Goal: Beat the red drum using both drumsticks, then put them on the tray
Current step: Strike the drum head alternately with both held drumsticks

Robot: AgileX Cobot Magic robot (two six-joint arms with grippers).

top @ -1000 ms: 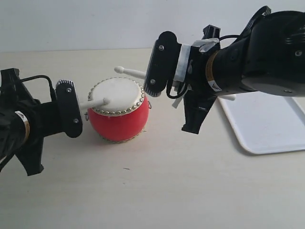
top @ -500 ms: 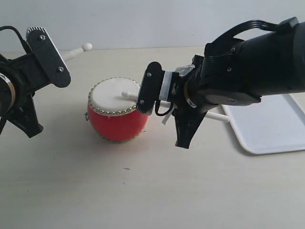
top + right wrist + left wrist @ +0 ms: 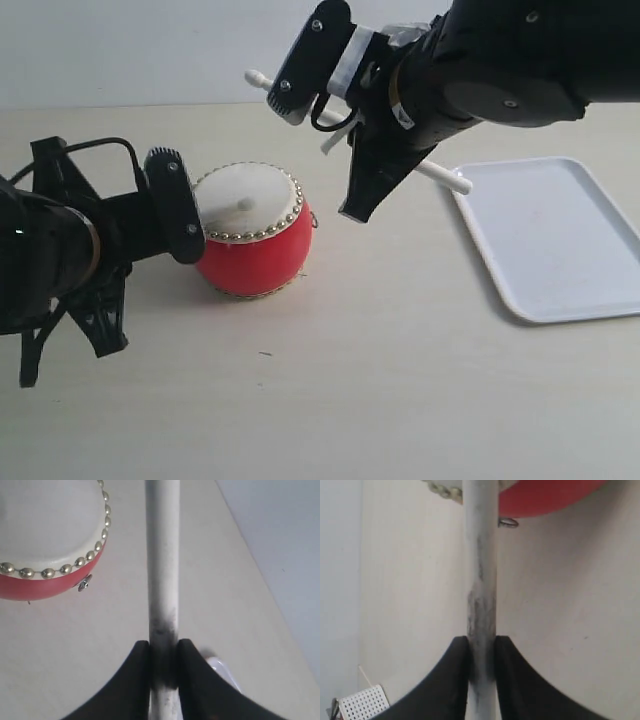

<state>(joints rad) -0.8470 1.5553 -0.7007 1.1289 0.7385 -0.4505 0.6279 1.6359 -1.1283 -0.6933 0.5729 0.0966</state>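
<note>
The red drum (image 3: 252,250) stands on the table left of centre, cream skin up. My left gripper (image 3: 178,208) sits low beside the drum's left side, shut on a drumstick (image 3: 481,580) whose rounded tip (image 3: 245,203) rests on the skin. In the left wrist view the jaws of this gripper (image 3: 481,647) pinch the stick, and the drum's red body (image 3: 547,497) lies beyond. My right gripper (image 3: 318,72) is raised above and behind the drum, shut on the other drumstick (image 3: 440,175); its tip (image 3: 252,77) points left, clear of the drum. The right wrist view shows that gripper (image 3: 164,652) clamping the stick (image 3: 162,550) with the drum (image 3: 50,582) below.
The white tray (image 3: 550,240) lies flat at the right, its far left corner by the butt of my right stick. Both black arms bulk over the table on either side of the drum. A white mesh object (image 3: 362,702) sits at the edge of the left wrist view.
The left arm has swung down from its raised pose and its stick tip now meets the skin. The right arm has lifted its stick off the drum, up and back.
</note>
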